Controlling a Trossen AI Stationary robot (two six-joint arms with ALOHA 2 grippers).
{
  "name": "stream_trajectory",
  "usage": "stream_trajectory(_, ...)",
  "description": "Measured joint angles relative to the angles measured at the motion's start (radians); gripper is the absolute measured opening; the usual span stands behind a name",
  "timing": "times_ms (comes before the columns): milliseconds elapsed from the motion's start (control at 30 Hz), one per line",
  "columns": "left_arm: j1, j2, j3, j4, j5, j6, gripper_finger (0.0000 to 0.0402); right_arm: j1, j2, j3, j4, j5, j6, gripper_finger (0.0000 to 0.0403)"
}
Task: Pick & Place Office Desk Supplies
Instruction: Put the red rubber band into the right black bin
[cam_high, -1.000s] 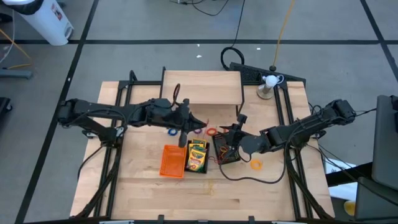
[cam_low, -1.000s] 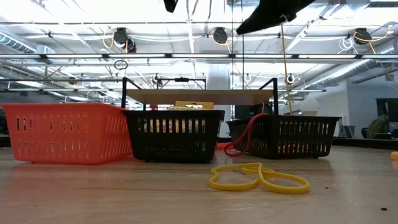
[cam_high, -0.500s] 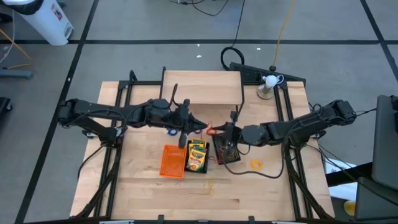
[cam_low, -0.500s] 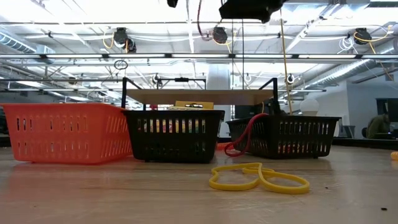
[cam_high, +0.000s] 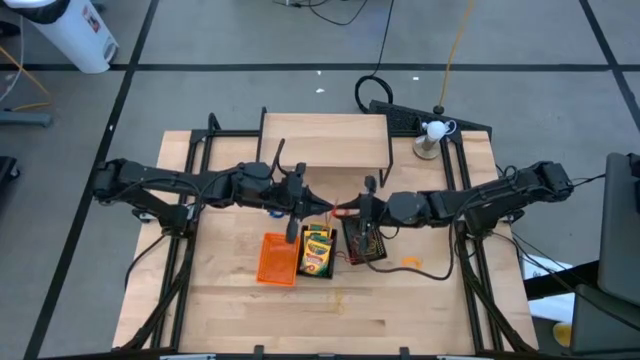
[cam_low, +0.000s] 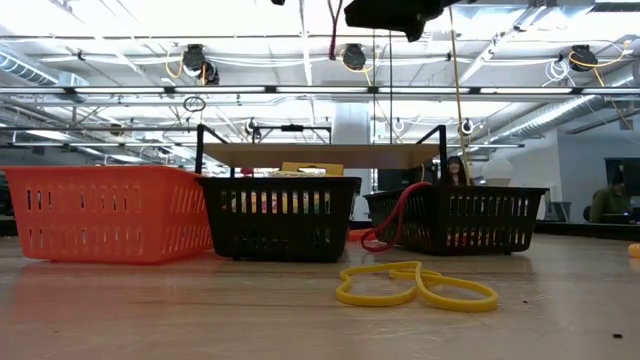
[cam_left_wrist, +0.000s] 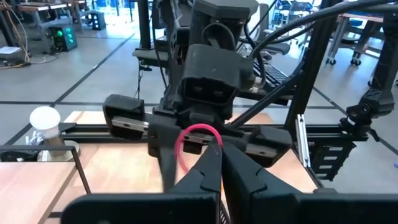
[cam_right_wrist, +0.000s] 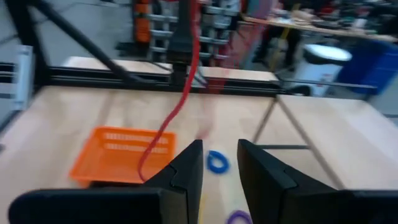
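Observation:
My left gripper (cam_high: 322, 206) is shut on a red rubber band (cam_left_wrist: 196, 138) and hovers above the table's middle, pointing level toward the right edge. Facing it close by, my right gripper (cam_high: 364, 206) is open, and nothing lies between its fingers (cam_right_wrist: 214, 163). In the right wrist view the red band (cam_right_wrist: 177, 99) hangs beside one finger. An orange tray (cam_high: 277, 258) rests on the table. Beside it stand a black tray holding crayon boxes (cam_high: 317, 250) and a second black tray (cam_high: 366, 243) with bands in it. My left gripper pinches the red band's upper part (cam_left_wrist: 214, 138) between its two shut fingertips. The fingers lie level and come from the table's left. The band hangs slack below them as a long loop (cam_right_wrist: 149, 155), clear of the table.
Loose bands lie on the wood: a blue one (cam_right_wrist: 216, 162), an orange one (cam_high: 410, 263) and a yellow one (cam_low: 415, 285) near the front. A red band (cam_low: 388, 222) drapes over a black tray's rim. A raised wooden shelf (cam_high: 325, 140) stands at the far middle.
My right gripper has moved slightly toward the table's left, rising a little. It has swung round to face my left gripper. The red band still hangs from my left gripper.

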Motion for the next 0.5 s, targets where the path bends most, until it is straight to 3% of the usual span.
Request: stream_trajectory(500, 0.000, 0.008, 0.000, 0.006, 0.000, -0.004, 0.0001, -0.005, 0.000, 0.000, 0.064, -0.040, -0.025, 0.0087)
